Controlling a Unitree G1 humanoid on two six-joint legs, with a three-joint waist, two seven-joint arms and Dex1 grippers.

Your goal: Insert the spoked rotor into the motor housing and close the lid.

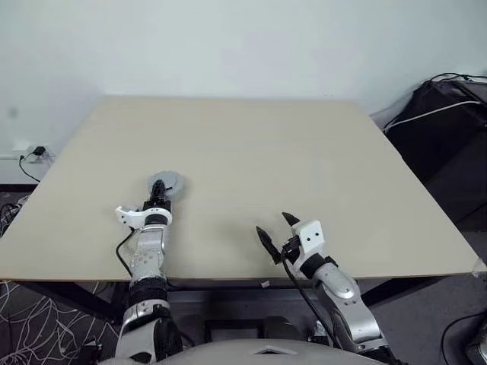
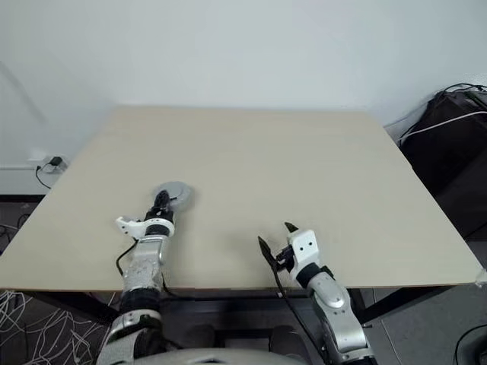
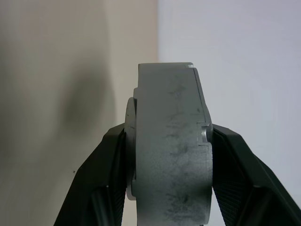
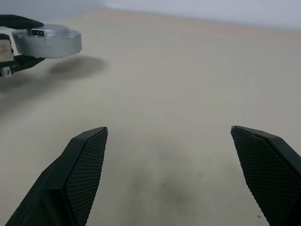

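Left claw grips the grey motor unit

Left claw (image 1: 158,188) pinches a round grey motor housing (image 3: 171,146) by its flat faces, holding it above the beige surface (image 1: 304,167). Right claw (image 4: 174,174) has its fingers spread wide, with nothing between them, near the surface's front edge.

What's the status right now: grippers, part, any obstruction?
Left gripper shut on grey round part, held above table. Right gripper open, empty. Nothing in the way.
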